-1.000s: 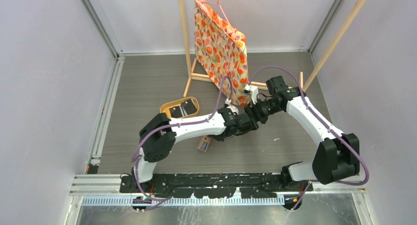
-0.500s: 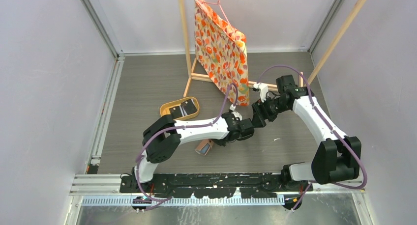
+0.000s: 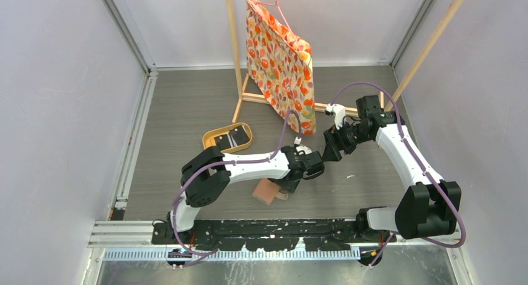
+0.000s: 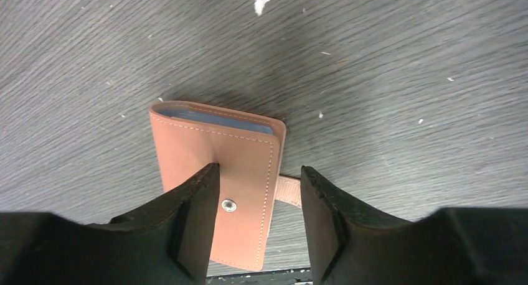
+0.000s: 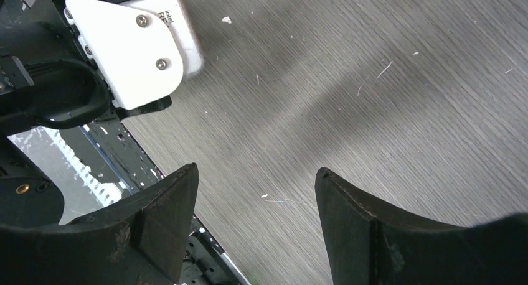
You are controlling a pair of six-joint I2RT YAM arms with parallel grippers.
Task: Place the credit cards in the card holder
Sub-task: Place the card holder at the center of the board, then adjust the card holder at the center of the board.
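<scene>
Dark credit cards (image 3: 235,135) sat in the wooden tray (image 3: 212,135), up and left of the card holder (image 4: 246,154). The card holder lay flat and folded, with the left gripper (image 4: 260,176) spread wide right over it, not pinching. It looked like light, soft leather that'd flop open, so I'd pinch across both stitched long edges, not the tab. The right gripper (image 5: 255,176), up and right of the card holder, gaped empty. The only legible text was "intel" on the white camera housing (image 5: 134,48).
</scene>
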